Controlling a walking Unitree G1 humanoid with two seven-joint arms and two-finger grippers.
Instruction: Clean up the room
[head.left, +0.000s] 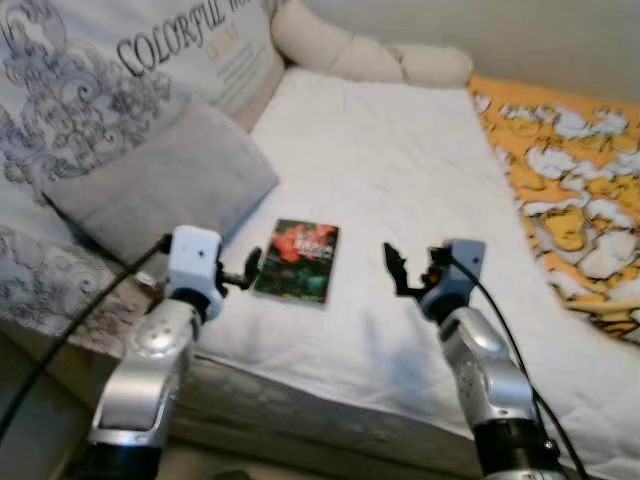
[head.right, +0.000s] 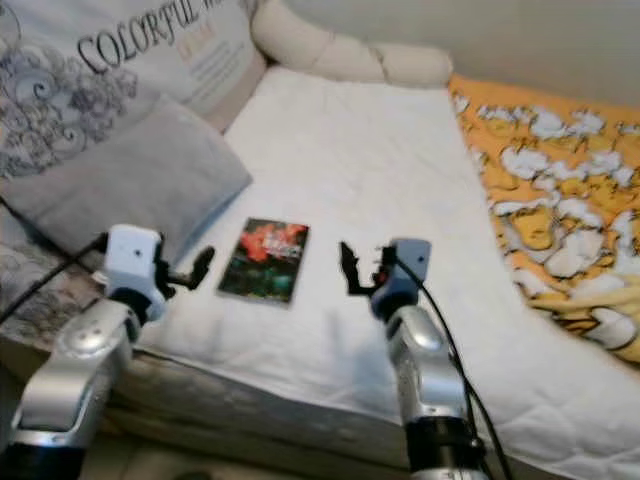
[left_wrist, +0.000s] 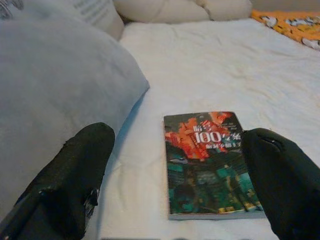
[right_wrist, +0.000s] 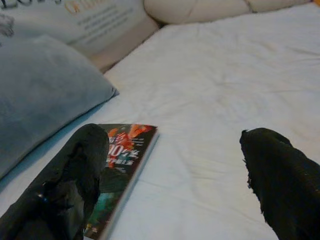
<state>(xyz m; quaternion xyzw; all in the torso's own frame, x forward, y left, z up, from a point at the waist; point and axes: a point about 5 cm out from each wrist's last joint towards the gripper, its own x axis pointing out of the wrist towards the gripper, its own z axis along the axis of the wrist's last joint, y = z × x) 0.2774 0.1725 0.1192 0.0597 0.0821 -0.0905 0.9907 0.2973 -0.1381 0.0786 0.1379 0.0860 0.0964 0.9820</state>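
A small book with a dark cover and red artwork lies flat on the white bed sheet, near the bed's front edge. My left gripper hovers just left of the book, open and holding nothing; the left wrist view shows the book between its two black fingers. My right gripper is raised to the right of the book, open and holding nothing. From the right wrist the book appears beside one finger.
A grey pillow lies left of the book, against a large printed cushion. Cream bolsters line the head of the bed. An orange and white patterned quilt covers the right side.
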